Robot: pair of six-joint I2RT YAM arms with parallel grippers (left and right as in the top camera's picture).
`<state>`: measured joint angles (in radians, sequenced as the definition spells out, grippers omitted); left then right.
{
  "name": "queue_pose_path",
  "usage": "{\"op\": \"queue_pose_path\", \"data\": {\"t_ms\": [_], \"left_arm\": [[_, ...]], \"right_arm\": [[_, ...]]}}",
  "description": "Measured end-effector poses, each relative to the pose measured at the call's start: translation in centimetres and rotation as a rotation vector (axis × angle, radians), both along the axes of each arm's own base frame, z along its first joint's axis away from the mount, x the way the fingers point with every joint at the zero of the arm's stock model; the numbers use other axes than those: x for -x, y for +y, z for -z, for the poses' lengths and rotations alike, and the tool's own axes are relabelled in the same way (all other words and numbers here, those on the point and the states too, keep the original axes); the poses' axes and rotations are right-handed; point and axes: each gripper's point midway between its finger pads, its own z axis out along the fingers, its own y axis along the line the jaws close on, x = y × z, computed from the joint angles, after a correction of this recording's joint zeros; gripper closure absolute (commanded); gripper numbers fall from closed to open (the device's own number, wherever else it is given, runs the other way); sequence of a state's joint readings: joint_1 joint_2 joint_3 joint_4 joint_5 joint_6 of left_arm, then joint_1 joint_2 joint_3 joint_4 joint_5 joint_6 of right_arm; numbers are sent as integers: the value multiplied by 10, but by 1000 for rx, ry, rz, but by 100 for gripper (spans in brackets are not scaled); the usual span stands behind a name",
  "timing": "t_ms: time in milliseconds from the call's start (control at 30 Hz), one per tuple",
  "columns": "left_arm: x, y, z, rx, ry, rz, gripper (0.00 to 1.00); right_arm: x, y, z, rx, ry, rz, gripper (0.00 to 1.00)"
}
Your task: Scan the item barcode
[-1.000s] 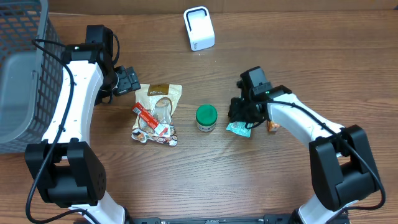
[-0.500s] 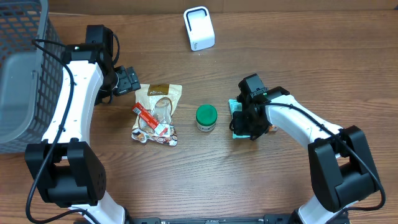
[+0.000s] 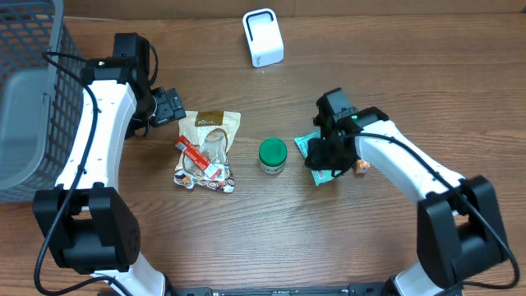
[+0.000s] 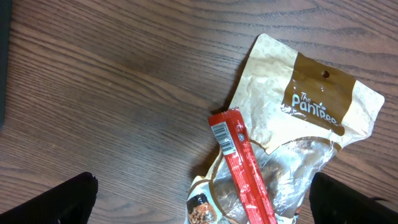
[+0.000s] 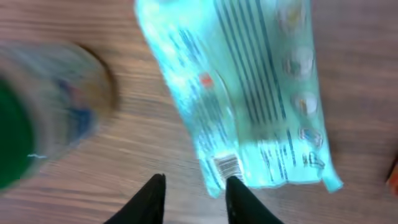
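The teal plastic packet (image 5: 249, 93) lies flat on the wooden surface (image 5: 68, 193) just beyond the right claw (image 5: 196, 180), long axis pointing away and barcode end nearest; the claw is narrowly spread, pinching nothing

A brown wood-grain table (image 3: 394, 49) with a low sheen carries a glossy teal plastic-film packet (image 5: 249, 93), a matt tan paper-look pouch (image 4: 311, 93) with a clear, shiny window, and a glossy red wrapper stick (image 4: 245, 168). Also pictured: a jar (image 3: 272, 153) with a smooth green plastic lid, a smooth white plastic scanner (image 3: 263, 37) and a grey perforated plastic basket (image 3: 25, 49).
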<state>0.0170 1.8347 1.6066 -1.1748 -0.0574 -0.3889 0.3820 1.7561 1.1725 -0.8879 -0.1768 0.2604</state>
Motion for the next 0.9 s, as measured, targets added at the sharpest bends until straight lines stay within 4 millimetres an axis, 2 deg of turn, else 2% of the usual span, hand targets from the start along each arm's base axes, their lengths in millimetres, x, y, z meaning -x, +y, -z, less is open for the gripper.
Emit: {"op": "queue_pose_path", "data": {"t_ms": [133,200,500,733,900], "left_arm": [[0,0,0,0,0,0,0],[0,0,0,0,0,0,0],[0,0,0,0,0,0,0],[0,0,0,0,0,0,0],[0,0,0,0,0,0,0]], "right_arm": [[-26,9,-13,-37,-117,2,66],[-31,9,-14,-39,-140,4,66],[-36,9,-13,-32,-159,7,66],[-37,5,11,17,-127,-27,66],[-40,-5,15,87,-148,-38,66]]}}
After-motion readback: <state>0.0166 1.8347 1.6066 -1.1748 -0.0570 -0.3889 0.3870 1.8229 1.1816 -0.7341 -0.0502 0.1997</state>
